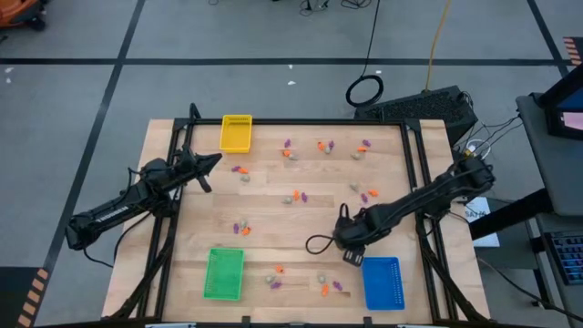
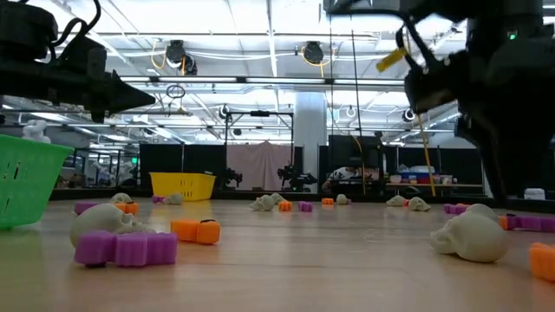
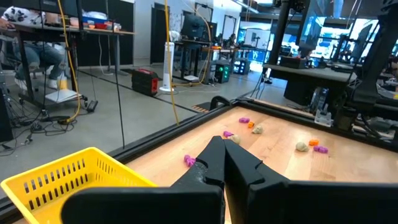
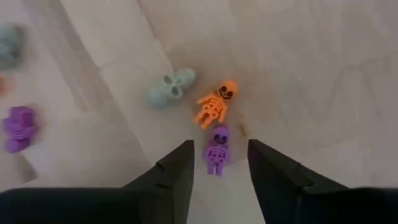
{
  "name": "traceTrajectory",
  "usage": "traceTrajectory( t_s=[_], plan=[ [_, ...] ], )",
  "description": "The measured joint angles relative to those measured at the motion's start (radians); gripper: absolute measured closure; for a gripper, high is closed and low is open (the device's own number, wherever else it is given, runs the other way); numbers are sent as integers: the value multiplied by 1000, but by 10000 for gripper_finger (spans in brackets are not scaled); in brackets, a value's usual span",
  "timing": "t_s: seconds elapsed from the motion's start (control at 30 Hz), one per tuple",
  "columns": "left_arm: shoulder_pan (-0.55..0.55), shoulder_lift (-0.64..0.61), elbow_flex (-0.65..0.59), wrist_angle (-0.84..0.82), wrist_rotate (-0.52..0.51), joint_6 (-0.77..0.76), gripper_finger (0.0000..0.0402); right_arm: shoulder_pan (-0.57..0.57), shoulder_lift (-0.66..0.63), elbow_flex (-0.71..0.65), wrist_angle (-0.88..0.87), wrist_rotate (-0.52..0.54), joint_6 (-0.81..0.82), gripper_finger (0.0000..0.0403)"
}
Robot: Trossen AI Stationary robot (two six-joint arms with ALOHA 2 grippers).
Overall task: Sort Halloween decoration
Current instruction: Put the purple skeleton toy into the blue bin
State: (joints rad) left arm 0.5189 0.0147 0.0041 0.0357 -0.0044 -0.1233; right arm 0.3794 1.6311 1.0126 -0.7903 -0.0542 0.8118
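A: Closest to low cam: purple trinket (image 2: pixel 126 249) flat on wood, touching beige-grey skull (image 2: pixel 100 221) behind it. Orange piece (image 2: pixel 196 230) just beside, to the side.

B: Noted. Big stuff first, pls.

A: Wooden table (image 1: pixel 301 219), dark frame round it. Then three trays: green tray (image 1: pixel 223 273) at near edge on L arm's side, blue tray (image 1: pixel 383 283) at near edge on R arm's side, yellow tray (image 1: pixel 236 134) at far edge, L side.

B: Arms?

A: L gripper (image 1: pixel 215 161) up off the wood, just beside yellow tray, toward table centre. Jaws pressed together, nothing between them.

B: And R?

A: R gripper (image 1: pixel 352 256) low over table, just beside blue tray's far corner. Jaws partly open, pointing down.

B: Pinching anything?

A: No. Purple skeleton (image 4: pixel 217 151) lying on wood between the two fingers, gap either side, not clamped.

B: Neighbours?

A: Orange skeleton (image 4: pixel 216 103) just past it, nearly touching its head. Pale skull (image 4: pixel 171 87) beside the orange one. Another purple bit (image 4: pixel 18 128) well apart, off to one side.

B: Rest of the decorations?

A: Scattered trinkets (image 1: pixel 297 195) in orange, purple, beige-grey all over table, mostly in twos and threes; few more between green and blue trays. Contents of trays: none.
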Motion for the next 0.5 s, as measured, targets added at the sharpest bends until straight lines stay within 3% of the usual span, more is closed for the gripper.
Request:
traceTrajectory(
  t_s=[0.3,0.5],
  plan=[
    [0,1,0,0,0,5,402,-25,98,1,6,-29,-23,265],
    [0,3,0,-3,0,0,402,-26,120,4,17,-33,-21,313]
  ],
)
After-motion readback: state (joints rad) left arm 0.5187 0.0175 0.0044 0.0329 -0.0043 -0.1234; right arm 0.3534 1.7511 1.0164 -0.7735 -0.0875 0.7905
